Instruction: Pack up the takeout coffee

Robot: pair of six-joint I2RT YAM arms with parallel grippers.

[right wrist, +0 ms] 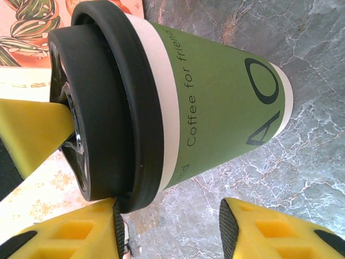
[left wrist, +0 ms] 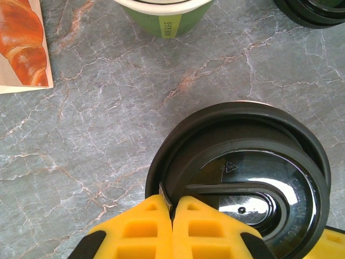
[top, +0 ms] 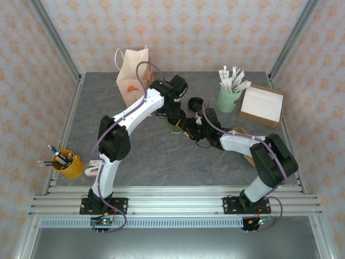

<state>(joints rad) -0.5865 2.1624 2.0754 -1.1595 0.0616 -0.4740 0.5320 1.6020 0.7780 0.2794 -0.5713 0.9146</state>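
Observation:
A takeout coffee cup (right wrist: 215,91), green with a cream rim, stands on the table with a round black lid (left wrist: 242,178) on it. My left gripper (left wrist: 172,202) is shut on that lid's near rim, pressing on it with both yellow fingertips. My right gripper (right wrist: 170,221) is open beside the cup; one pad (right wrist: 117,224) touches the lid's edge and the other stands clear over bare table. From above, both grippers, left (top: 174,116) and right (top: 190,131), meet at the cup (top: 176,128) mid-table. A second, lidless green cup (left wrist: 161,13) stands just beyond.
A paper bag (top: 132,75) with a croissant print stands at the back left. A loose black lid (top: 195,102) lies behind the cups. A mint cup of wrapped sticks (top: 229,97) and a napkin box (top: 261,105) sit at the back right, and a yellow pen cup (top: 68,165) at the front left.

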